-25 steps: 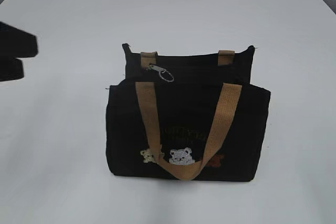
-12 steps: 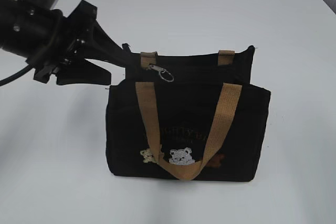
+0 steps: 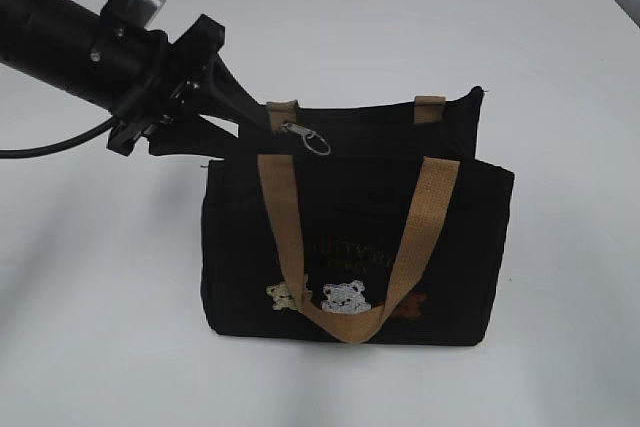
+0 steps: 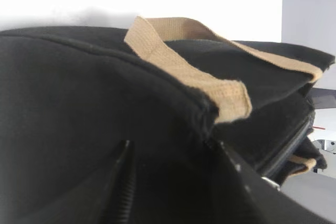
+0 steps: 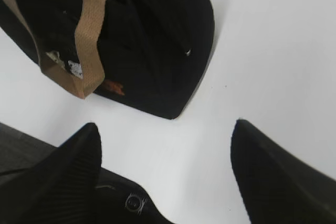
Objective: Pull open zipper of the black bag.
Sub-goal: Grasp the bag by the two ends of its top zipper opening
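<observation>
The black bag (image 3: 355, 237) stands upright mid-table, with tan handles and small bears on its front. Its zipper runs along the top edge, and the silver pull (image 3: 308, 139) with an oval ring lies near the left handle loop. My left gripper (image 3: 245, 127) has come in from the left to the bag's upper left corner. In the left wrist view its fingers (image 4: 125, 182) stand on either side of the bag's black fabric (image 4: 79, 87); a firm grip cannot be made out. My right gripper (image 5: 165, 140) hangs open over bare table, with the bag (image 5: 157, 35) beyond it.
The white table (image 3: 100, 297) surrounds the bag on all sides. The front tan handle (image 3: 345, 322) droops over the bag's face. The left arm and its cable cross the upper left of the exterior view. A grey edge shows at far right (image 4: 310, 3).
The left arm has swung in from the left edge to the bag's upper left corner, its fingers now straddling the fabric. The bag has hardly moved.
</observation>
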Robot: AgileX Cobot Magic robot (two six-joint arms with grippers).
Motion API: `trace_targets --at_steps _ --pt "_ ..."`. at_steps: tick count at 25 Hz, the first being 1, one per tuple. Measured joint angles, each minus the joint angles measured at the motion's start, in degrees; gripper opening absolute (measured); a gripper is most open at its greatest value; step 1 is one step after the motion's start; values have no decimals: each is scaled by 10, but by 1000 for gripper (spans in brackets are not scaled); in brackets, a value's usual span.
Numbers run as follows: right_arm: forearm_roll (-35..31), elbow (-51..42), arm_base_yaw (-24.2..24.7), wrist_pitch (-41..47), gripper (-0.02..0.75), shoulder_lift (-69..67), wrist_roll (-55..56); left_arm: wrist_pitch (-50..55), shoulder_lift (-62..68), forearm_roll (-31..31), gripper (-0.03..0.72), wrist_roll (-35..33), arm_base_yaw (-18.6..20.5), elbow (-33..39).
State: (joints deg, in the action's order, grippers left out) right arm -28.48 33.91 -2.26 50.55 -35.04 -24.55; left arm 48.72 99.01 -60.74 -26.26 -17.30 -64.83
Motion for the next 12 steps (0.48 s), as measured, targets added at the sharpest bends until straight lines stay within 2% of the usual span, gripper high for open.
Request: trace_targets --at_steps 6,10,12 --pt "-63 17 -47 -28 589 -142 -64 -13 12 -7 188 -11 -8 -3" --pt "-89 79 -97 -50 589 -210 -122 -5 14 -8 48 -14 -10 -10" --pt "-94 119 -126 -58 589 -240 -147 6 14 -3 23 -14 -10 -15"
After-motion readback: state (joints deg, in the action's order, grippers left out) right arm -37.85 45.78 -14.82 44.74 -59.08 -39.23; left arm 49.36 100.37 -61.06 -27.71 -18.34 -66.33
